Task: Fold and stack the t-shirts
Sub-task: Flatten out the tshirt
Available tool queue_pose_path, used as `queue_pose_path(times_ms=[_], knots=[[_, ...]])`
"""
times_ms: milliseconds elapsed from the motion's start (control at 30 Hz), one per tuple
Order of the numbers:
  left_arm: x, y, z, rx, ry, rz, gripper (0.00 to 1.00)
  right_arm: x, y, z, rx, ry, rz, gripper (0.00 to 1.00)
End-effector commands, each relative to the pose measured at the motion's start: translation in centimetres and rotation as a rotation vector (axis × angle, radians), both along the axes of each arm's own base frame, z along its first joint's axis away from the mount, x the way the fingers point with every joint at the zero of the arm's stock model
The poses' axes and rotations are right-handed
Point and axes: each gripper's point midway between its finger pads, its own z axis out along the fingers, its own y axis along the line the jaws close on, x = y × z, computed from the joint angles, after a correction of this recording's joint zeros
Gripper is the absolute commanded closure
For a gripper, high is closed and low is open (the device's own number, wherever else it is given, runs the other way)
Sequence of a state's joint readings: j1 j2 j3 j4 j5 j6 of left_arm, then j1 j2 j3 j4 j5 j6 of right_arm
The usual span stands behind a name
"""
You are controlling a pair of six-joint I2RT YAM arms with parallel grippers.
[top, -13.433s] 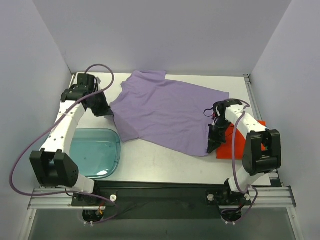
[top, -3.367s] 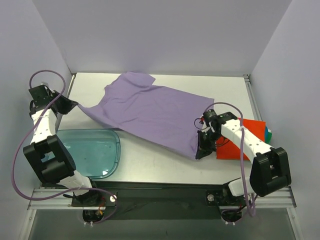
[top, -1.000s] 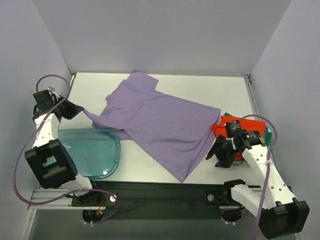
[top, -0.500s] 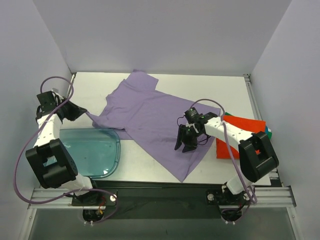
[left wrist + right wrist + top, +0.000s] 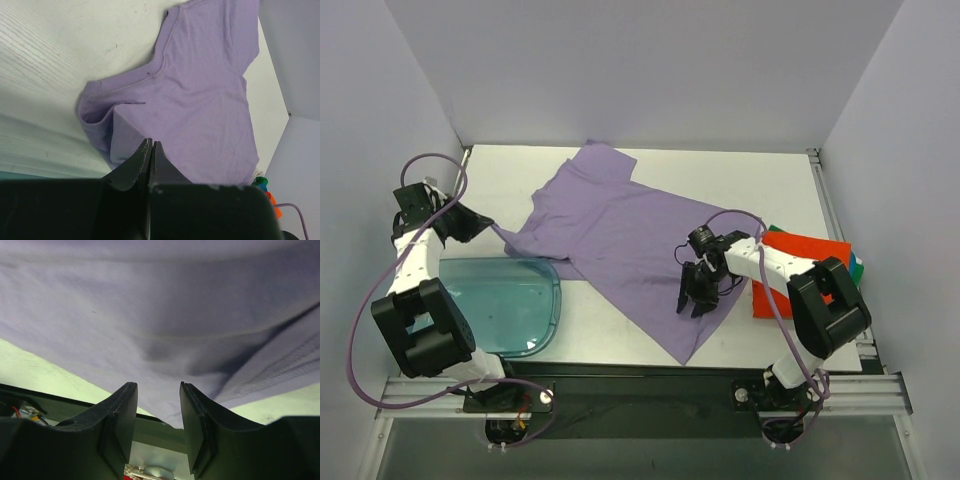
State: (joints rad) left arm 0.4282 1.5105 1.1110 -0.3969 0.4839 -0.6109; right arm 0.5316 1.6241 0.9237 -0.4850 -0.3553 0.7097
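So here's where it sat. The lavender t-shirt [image 5: 630,235] was spread out flat-ish and diagonal across the desk [image 5: 760,180], with one corner of the hem pointing down at the near edge. The orange-red t-shirt [image 5: 815,270] was over on the right, with a sliver of the green-teal t-shirt [image 5: 857,268] poking out past it. Neither was under a gripper.

The left gripper [image 5: 150,145] was squeezed fully together on the sleeve end. From above, the cloth ran out to a point right into it, so I'd say it had the sleeve pinned. The right gripper [image 5: 158,410] was down on the lower right part of the lavender shirt with its jaws partly apart, maybe halfway. The fabric below the gap lay flat, and nothing was clamped, as far as I could tell.

My guess is it was going for a pinch to start a fold, and nothing was folded at that point.

What worried me:
- The fabric there looked flat. If the jaws closed on just a thin ridge, the cloth could slip out as soon as the arm lifted.
- The pinch was mid-panel, not at an edge, so a lift would tent the shirt instead of folding it cleanly.
- With the sleeve held on the far left, a hard pull from the right would drag the whole shirt. That could pull it over the blue tray [image 5: 510,305] or send the hem corner off the near edge.
- The right arm was right beside the orange-red shirt, so a swing could mess it up.
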Motion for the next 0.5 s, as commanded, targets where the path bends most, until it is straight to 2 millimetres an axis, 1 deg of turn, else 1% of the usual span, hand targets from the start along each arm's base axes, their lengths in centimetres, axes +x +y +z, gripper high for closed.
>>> queue_pose_path(times_ms=[0, 100, 200, 233, 267, 333, 400, 467], knots=[[0.7, 0.1, 2.0, 0.034, -0.074, -0.032, 1.00, -2.1, -2.4, 0.3, -0.081, 0.058, -0.032, 0.60], [0.8, 0.1, 1.8, 0.030, -0.069, -0.032, 1.00, -2.9, -3.6, 0.0, -0.112, 0.084, -0.057, 0.61], [0.8, 0.1, 1.7, 0.028, -0.069, -0.034, 1.00, -3.5, -5.0, 0.3, -0.158, 0.083, -0.089, 0.61], [0.8, 0.2, 1.6, 0.028, -0.065, -0.033, 1.00, -4.0, -5.5, 0.5, -0.174, 0.094, -0.096, 0.61], [0.9, 0.1, 1.6, 0.028, -0.065, -0.034, 1.00, -3.9, -6.0, 0.8, -0.186, 0.083, -0.119, 0.61], [0.9, 0.2, 1.4, 0.025, -0.062, -0.034, 1.00, -4.6, -7.0, 0.9, -0.214, 0.103, -0.141, 0.61], [0.9, 0.3, 1.2, 0.022, -0.058, -0.032, 1.00, -4.8, -7.9, 1.1, -0.234, 0.102, -0.172, 0.61], [0.9, 0.2, 1.2, 0.020, -0.058, -0.032, 1.00, -5.8, -8.8, 0.9, -0.251, 0.128, -0.196, 0.61]])
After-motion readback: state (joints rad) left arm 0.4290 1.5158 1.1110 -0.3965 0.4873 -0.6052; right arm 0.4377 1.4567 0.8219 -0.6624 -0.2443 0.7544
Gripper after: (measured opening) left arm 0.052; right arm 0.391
